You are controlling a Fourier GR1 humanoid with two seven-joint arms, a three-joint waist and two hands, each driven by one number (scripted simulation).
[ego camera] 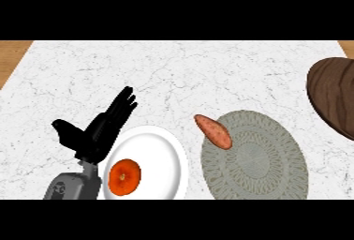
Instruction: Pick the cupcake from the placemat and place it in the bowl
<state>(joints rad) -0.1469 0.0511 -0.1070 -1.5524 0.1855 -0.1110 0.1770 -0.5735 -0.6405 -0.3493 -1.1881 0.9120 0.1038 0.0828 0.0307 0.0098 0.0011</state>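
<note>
A round grey woven placemat (259, 159) lies at the lower right of the marble counter. An elongated orange-brown thing like a sweet potato (213, 131) rests across its upper left edge; nothing else is on the mat. To the left is a white plate (162, 154) with a round orange-red thing (124, 176) on its lower left part. My left hand (97, 133) stands open just beside the plate's left rim, fingers straight and pointing up and to the right, holding nothing. A dark brown wooden bowl (335, 93) is cut off by the right edge. My right hand does not show.
The white marble counter (173, 70) stretches bare across the back and the left. Wooden strips show at the far left corner (12, 51) and the far right corner.
</note>
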